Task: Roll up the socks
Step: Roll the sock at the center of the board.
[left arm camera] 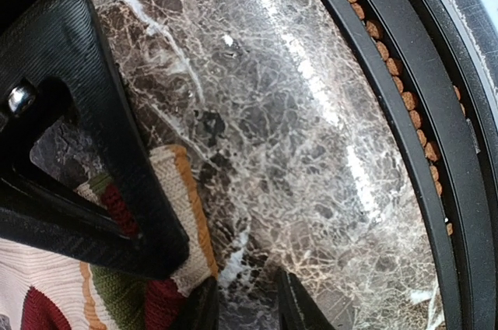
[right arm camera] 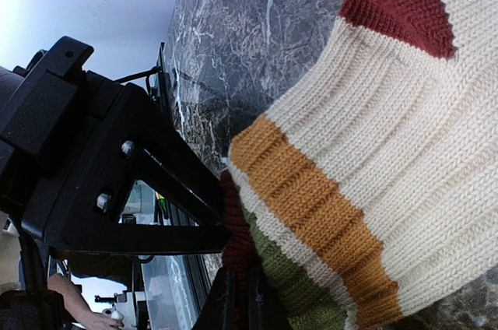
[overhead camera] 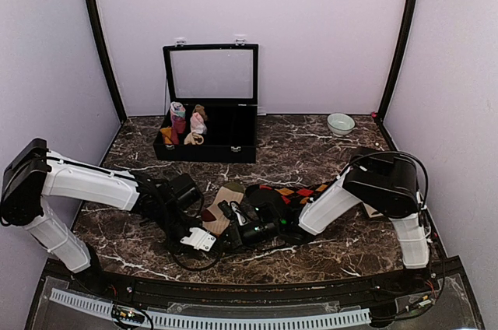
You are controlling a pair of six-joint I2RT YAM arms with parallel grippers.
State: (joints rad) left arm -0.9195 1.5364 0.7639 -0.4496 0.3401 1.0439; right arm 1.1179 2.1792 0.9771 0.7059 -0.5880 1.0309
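Down near the front of the marble table [overhead camera: 311,151], the cream striped sock [right arm camera: 373,151] lies flat between the two arms, with the black argyle sock [overhead camera: 299,191] just beside it on the right. The right gripper [right arm camera: 237,299] is pinched tight on the cream sock's edge – maroon knit runs down between its fingertips. The left gripper [overhead camera: 210,234] sits close against it, one black finger [left arm camera: 85,151] lying over the sock's striped end; whether its jaws are apart or closed I cannot tell. Well back stand a black box [overhead camera: 233,147] with its lid up, small sock rolls [overhead camera: 187,124] inside – and a pale bowl [overhead camera: 340,123].
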